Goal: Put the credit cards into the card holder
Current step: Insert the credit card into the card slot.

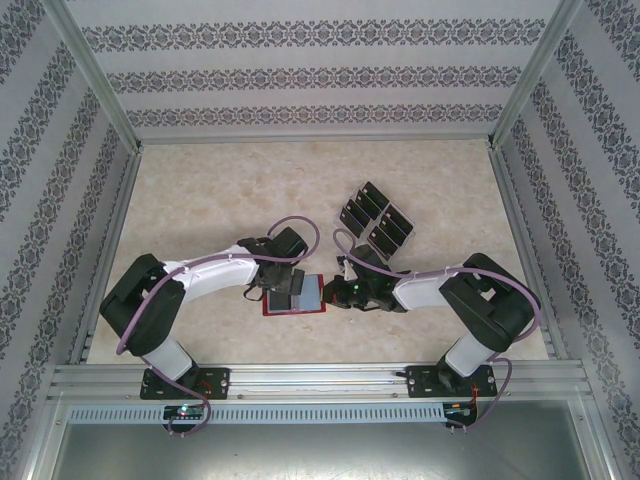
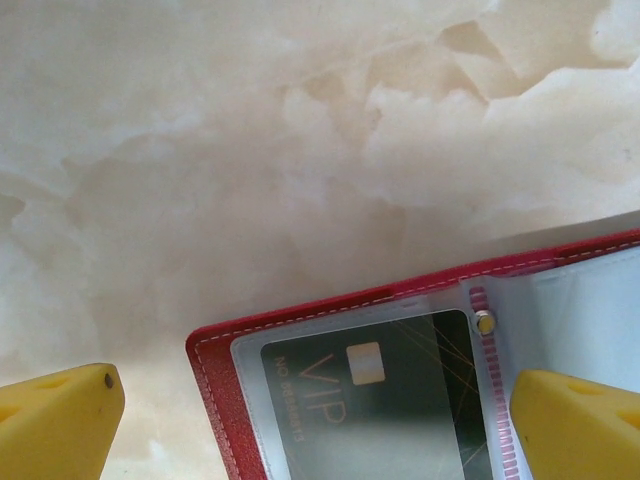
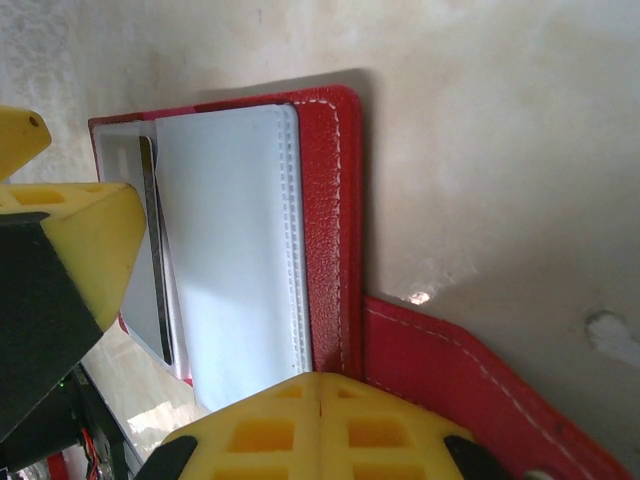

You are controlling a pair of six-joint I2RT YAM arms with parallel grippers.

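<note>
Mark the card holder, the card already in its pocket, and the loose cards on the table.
card holder (image 2: 225,400), left wrist view, red cover's border.
pocketed card (image 2: 380,410), left wrist view, middle of its black face.
loose cards (image 1: 394,224), top external view, one card in the cluster.

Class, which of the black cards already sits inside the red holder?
The VIP card, under a clear pocket of the holder; the other cards lie loose on the table.
</note>
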